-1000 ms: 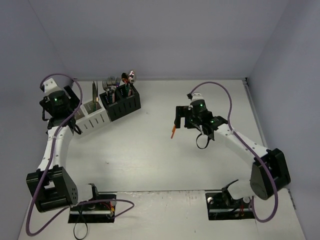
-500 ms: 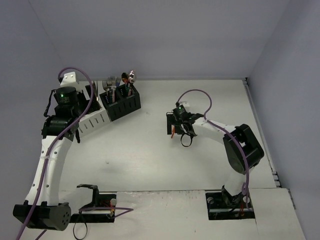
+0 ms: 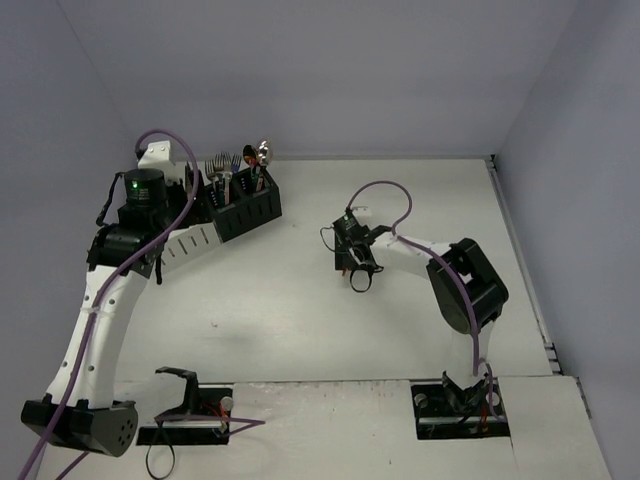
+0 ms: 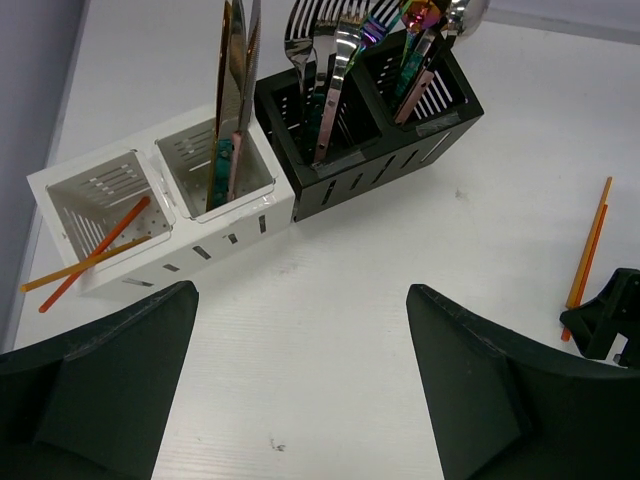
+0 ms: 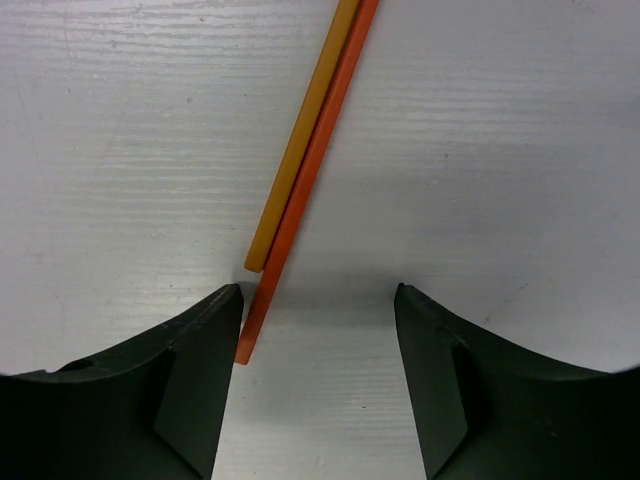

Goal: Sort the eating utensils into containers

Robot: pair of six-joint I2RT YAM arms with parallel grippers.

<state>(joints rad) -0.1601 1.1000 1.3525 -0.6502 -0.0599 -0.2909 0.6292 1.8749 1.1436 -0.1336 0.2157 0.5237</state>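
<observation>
1. Eating utensils (image 4: 589, 245) out on the white counter (image 5: 520, 150): two slim loose sticks (image 5: 314, 150), one yellow-orange and one red-orange, lying flat side by side and touching.
2. In the right wrist view they run from top centre to lower left; the red one reaches lower.
3. Right gripper (image 5: 318, 300): jaws spread, straddling the stick ends and pinching nothing. The red tip is just beside the frame-left finger (image 5: 200, 350).
4. Left gripper (image 4: 300, 340): spread wide and empty, at the bottom of its frame.
5. White caddy (image 4: 200, 250), upper left: binned sticks (image 4: 95, 255) lean in the left compartment, knives (image 4: 238, 90) in the next.
6. Black caddy (image 4: 370, 175), touching it: forks (image 4: 335, 70), spoons (image 4: 462, 12).
</observation>
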